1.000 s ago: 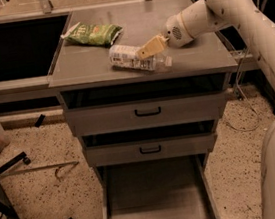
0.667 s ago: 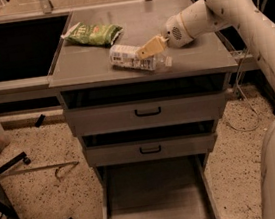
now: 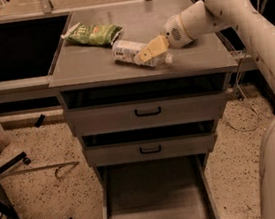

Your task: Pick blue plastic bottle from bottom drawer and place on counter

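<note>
Since the bottle (image 3: 125,50) lies on its side on the counter (image 3: 97,69) rather than standing on its base, the main risk is rolling. It is round, the top is smooth metal, and the front edge is near. I see no lip along that edge that would stop it. A roll forward would send it off the counter toward the floor or back into the open bottom drawer (image 3: 156,194), which is empty below, and the placement would be undone.

A 2nd risk comes from the gripper (image 3: 151,49) itself. It sits right on the bottle's middle, covering the part between the label and the cap end. Whether it clamps the bottle or stands open I cannot tell. If it lifts away while gripping at all, or pulls sideways rather than straight up, it could drag or flick the bottle toward the edge. A sweep to the left could also knock the green bag (image 3: 92,34), which lies just beside the bottle's label end.

The bottle lies at a slant, label end toward the bag and cap end toward the front right. The gripper reaches in from the right and crosses over it, touching or very nearly so.
</note>
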